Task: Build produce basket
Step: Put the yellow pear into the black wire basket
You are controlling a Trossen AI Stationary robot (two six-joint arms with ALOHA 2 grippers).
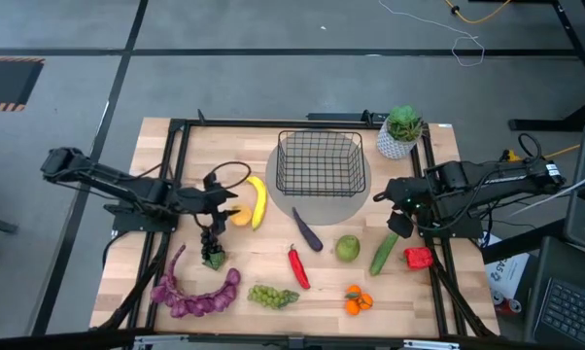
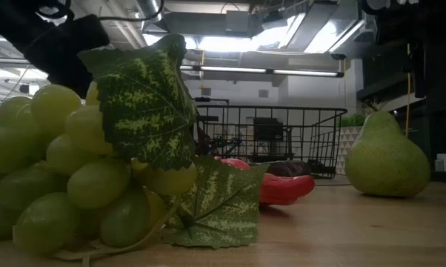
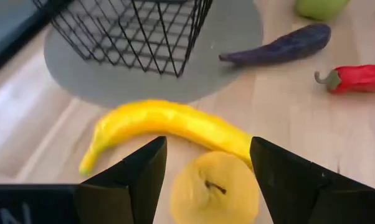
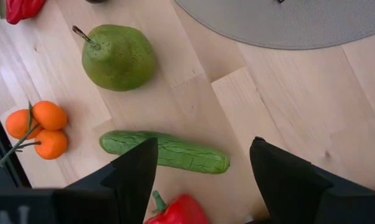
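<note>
My left gripper [image 1: 232, 207] [image 3: 209, 163] is open and hovers low, one finger on each side of a round yellow fruit [image 3: 214, 188] [image 1: 241, 217], without touching it. A yellow banana [image 3: 169, 124] [image 1: 258, 199] lies on the table just beyond this fruit. The black wire basket [image 1: 320, 162] [image 3: 134, 31] [image 2: 271, 137] stands on a grey round mat [image 1: 356, 199]. My right gripper [image 1: 397, 226] [image 4: 203, 163] is open above the cucumber [image 4: 166, 151] [image 1: 384, 253]. Near it lie a green pear [image 4: 118, 56] [image 1: 347, 247], the oranges [image 4: 41, 127] and a red pepper [image 4: 181, 211].
A dark eggplant [image 1: 307, 230] [image 3: 281, 46] and a red chili [image 1: 298, 265] [image 3: 356, 78] lie mid-table. Green grapes [image 1: 273, 296] [image 2: 75, 170] and a string of purple onions [image 1: 195, 297] sit near the near edge. A potted plant [image 1: 400, 131] stands at the far right, beside the basket.
</note>
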